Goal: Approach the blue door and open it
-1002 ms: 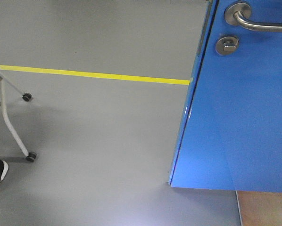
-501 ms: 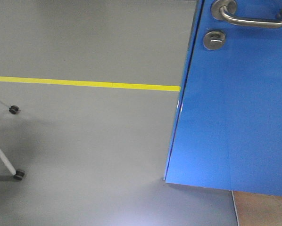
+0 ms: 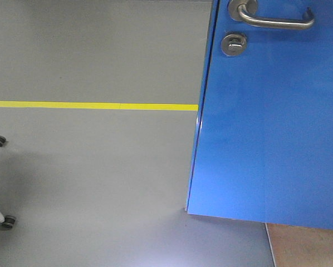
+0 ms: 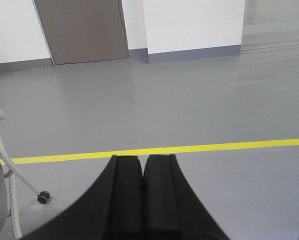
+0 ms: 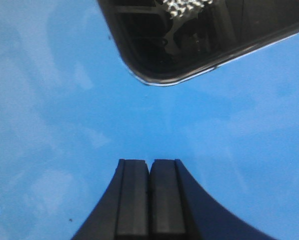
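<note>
The blue door [image 3: 267, 122] fills the view directly ahead of the right gripper [image 5: 149, 172], whose fingers are pressed together, empty. The left gripper [image 4: 142, 170], likewise closed, faces open grey floor [image 4: 189, 110]. Approach looks finished; next, reaching the lever handle [image 3: 275, 21] above.

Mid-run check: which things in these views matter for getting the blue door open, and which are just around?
Belongs to the job:
blue door
lever handle
round lock
right gripper, fingers together, facing the door panel
left gripper, fingers together, holding nothing

Just around:
yellow floor line
wheeled chair
brown door in the far wall
</note>
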Robot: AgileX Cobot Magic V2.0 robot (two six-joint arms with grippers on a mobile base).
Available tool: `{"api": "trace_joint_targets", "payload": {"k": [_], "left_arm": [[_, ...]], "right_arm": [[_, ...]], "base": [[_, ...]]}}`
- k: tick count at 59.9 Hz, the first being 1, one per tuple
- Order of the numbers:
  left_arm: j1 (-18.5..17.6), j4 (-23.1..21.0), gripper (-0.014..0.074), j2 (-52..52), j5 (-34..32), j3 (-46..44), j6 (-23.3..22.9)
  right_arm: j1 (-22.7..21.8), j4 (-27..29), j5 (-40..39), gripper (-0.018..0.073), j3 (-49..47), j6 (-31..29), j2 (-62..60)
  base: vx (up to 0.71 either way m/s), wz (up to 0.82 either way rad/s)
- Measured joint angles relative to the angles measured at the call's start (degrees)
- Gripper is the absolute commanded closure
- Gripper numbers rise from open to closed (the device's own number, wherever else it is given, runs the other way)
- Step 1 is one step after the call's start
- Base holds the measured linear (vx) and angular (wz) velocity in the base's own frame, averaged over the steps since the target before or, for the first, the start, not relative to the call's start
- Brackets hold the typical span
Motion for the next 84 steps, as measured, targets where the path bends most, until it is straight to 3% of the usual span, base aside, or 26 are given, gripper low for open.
{"api": "trace_joint_targets", "payload": {"k": [28,40,47,53,84], "left_arm": [[0.0,0.0,0.0526,0.0,0.0,0.0,0.0],[0.0,0.0,0.0526,0.0,0.0,0.0,0.0],[0.0,0.0,0.0526,0.0,0.0,0.0,0.0],[0.0,0.0,0.0526,0.0,0.0,0.0,0.0],[0.0,0.0,0.0526,0.0,0.0,0.0,0.0]], "right_arm": [[0.0,-0.87,3.04,0.0557,0.22,0.0,-7.16],[0.0,-12.45,2.98,0.0557,1.24,0.0,-17.67],[0.0,-21.15,4.76,0.0557,5.9,0.0,-25.13],[0.0,-24.45,8.6,0.0557,11.96,0.0,-31.77],[0.0,-21.99,13.26,0.0557,36.24,-0.14,-58.02]], "base": [[0.0,-0.01],[0.0,0.0],[0.0,0.0],[0.0,0.0],[0.0,0.0]]}}
